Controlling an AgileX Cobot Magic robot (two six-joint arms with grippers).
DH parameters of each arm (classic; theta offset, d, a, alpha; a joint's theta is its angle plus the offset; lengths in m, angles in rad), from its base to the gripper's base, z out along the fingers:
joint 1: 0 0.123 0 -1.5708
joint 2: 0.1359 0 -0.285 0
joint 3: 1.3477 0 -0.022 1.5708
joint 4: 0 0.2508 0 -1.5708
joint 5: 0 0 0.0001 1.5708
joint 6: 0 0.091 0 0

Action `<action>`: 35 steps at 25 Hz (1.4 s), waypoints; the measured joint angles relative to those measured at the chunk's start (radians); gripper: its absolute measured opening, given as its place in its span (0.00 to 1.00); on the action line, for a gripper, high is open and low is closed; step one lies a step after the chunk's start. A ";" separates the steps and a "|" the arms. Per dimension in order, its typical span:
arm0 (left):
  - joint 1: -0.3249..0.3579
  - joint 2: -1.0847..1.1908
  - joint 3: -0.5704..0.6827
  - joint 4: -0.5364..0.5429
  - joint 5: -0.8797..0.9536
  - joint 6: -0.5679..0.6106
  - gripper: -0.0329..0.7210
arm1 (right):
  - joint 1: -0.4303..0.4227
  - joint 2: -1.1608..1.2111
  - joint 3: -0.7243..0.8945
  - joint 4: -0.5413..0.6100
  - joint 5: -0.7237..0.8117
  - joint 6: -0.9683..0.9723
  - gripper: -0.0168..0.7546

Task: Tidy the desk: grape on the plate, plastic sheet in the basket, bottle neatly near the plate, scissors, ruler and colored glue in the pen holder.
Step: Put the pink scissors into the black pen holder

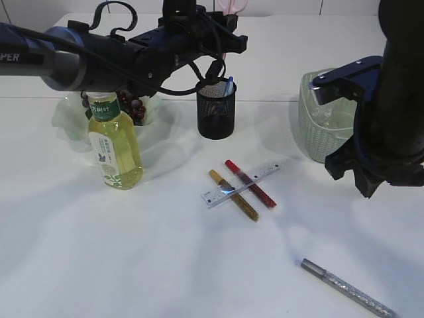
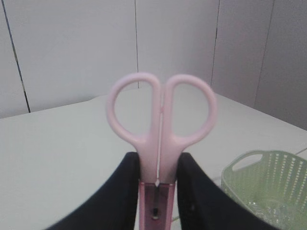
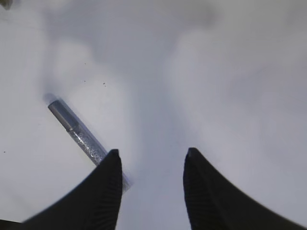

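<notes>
Scissors [image 2: 160,124] with pink handles are clamped between the left gripper [image 2: 158,184] fingers, held in the air above the pen holder [image 1: 216,109]. Nearest the camera, a silver glue pen [image 1: 347,288] lies under the right gripper [image 3: 151,167], whose jaws stand apart and empty. Farther back, ruler [image 1: 241,185] crosses two glue pens; bottle [image 1: 115,142] stands by the plate [image 1: 69,116].

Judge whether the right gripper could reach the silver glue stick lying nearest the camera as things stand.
Probably yes: the right gripper is open and empty above bare table, and the silver glue stick lies beside its fingers with nothing on top.
</notes>
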 joint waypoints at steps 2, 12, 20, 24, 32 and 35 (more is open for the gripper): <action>0.001 0.004 0.000 0.000 0.000 0.000 0.28 | 0.000 0.000 0.000 0.000 0.000 0.000 0.47; 0.016 0.057 0.000 0.000 0.000 0.000 0.30 | 0.000 0.000 0.000 0.000 0.000 0.000 0.47; 0.016 0.067 0.000 0.000 -0.002 -0.002 0.40 | 0.000 0.000 0.000 0.002 -0.002 0.000 0.47; 0.016 0.067 0.000 0.000 -0.002 -0.002 0.43 | 0.000 0.000 0.000 0.002 -0.002 0.000 0.47; 0.016 0.045 0.000 -0.002 0.061 -0.003 0.43 | 0.000 0.000 0.000 0.002 -0.002 0.000 0.47; 0.016 -0.009 0.000 -0.002 0.145 -0.003 0.43 | 0.000 0.000 0.000 0.002 -0.002 0.000 0.47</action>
